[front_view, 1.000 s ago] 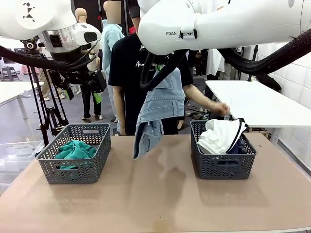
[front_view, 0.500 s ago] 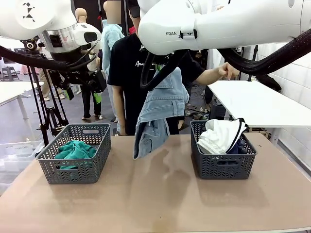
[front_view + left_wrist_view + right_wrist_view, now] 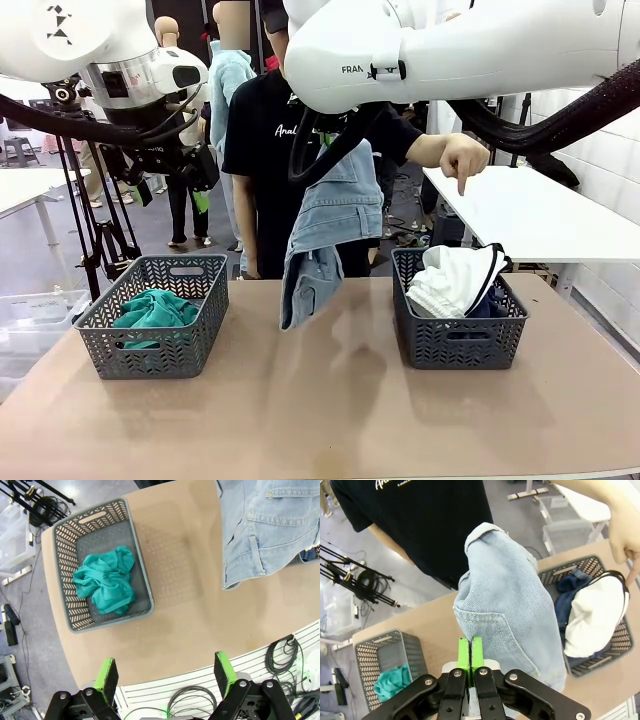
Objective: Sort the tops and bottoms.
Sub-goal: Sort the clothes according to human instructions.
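Light denim shorts (image 3: 330, 225) hang above the table (image 3: 320, 420) at centre, pinched in my right claw (image 3: 470, 650), between the teal top (image 3: 152, 308) in its basket (image 3: 150, 345) at 9 o'clock and white shorts (image 3: 455, 278) over jeans (image 3: 570, 592) in the basket (image 3: 460, 340) at 3 o'clock, where a person's hand (image 3: 463, 158) points down; my left claw (image 3: 166, 677) gapes wide.

My right tool (image 3: 470, 652) is high over the middle of the worktop, green pads pressed flat together, arm reaching in from the right. My left tool (image 3: 164, 674) hangs high at the left, fingers spread wide, gripping nothing.
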You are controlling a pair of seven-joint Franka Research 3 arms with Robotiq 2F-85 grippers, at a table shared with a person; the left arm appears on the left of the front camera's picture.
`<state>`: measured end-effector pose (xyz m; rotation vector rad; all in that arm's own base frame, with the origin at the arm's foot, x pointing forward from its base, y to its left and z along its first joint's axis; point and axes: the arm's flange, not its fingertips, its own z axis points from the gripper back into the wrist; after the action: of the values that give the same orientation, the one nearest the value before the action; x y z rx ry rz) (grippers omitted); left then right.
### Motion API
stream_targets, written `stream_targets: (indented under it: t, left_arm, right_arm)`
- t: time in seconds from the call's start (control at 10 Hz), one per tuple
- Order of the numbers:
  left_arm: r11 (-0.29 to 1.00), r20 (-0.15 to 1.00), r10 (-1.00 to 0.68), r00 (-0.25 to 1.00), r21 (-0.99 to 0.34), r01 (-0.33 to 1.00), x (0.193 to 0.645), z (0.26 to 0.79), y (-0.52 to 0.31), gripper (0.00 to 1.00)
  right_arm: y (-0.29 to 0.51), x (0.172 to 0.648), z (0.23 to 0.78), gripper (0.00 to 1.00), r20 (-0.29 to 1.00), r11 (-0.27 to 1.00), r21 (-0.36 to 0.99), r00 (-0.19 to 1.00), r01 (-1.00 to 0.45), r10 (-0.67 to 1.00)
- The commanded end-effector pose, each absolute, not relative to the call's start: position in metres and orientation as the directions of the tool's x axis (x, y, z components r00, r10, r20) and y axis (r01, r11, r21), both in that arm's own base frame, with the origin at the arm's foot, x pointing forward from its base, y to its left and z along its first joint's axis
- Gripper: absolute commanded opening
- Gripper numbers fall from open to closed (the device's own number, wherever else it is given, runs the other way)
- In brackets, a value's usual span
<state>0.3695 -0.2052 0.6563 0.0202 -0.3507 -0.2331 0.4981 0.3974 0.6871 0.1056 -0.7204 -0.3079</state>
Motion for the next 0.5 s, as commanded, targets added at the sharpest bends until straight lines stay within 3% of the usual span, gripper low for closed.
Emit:
stream_targets:
  t: [0.0,0.4]
  left_arm:
    - [0.974,0.334,-0.227,0.915,0.059,0.22,0.3696,0.6575,-0.2031,1.0]
    - [0.974,0.334,-0.227,0.915,0.059,0.22,0.3696,0.6575,-0.2031,1.0]
  right_arm:
    - [0.3966,0.4984,0.6905,0.0,0.64,0.949,0.216,0.701,0.23,-0.316]
    - [0.3966,0.4984,0.6905,0.0,0.64,0.949,0.216,0.701,0.23,-0.316]
